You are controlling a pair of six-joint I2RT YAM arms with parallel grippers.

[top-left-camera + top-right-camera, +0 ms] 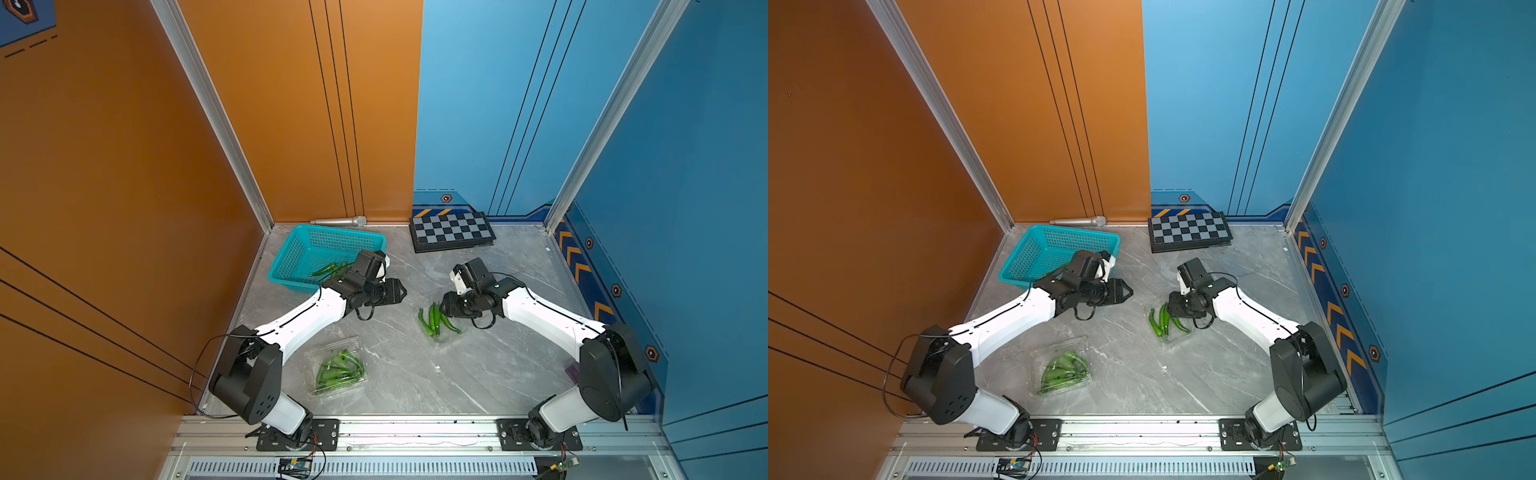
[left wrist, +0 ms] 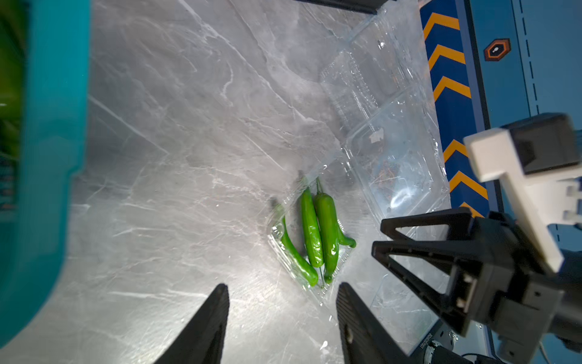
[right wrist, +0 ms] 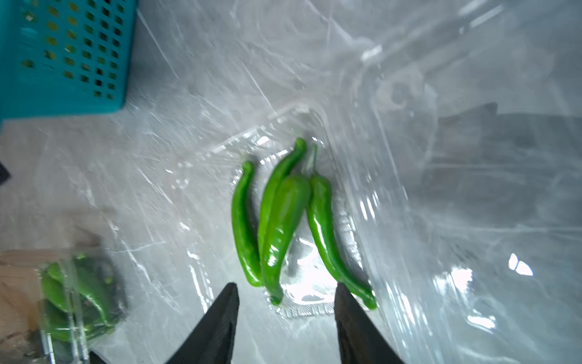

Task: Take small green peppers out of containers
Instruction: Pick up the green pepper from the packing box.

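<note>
Several small green peppers [image 1: 434, 319] [image 3: 280, 220] lie in an open clear container [image 3: 302, 310] mid-table. My right gripper [image 3: 285, 285] [image 1: 444, 308] hovers just at their near ends, open, with nothing between its fingers. My left gripper [image 2: 282, 288] [image 1: 402, 291] hangs open and empty beside the basket, pointing toward the same peppers [image 2: 311, 233]. A shut container [image 1: 336, 372] [image 1: 1064, 371] packed with peppers sits at the front left. An empty open container [image 2: 393, 141] lies beyond the loose peppers in the left wrist view.
A teal perforated basket [image 1: 291, 257] [image 1: 1021, 259] stands at the back left with a few peppers [image 1: 328, 269] inside. A folded chessboard [image 1: 452, 230] and a grey microphone [image 1: 338, 221] lie along the back wall. Side walls close in the table.
</note>
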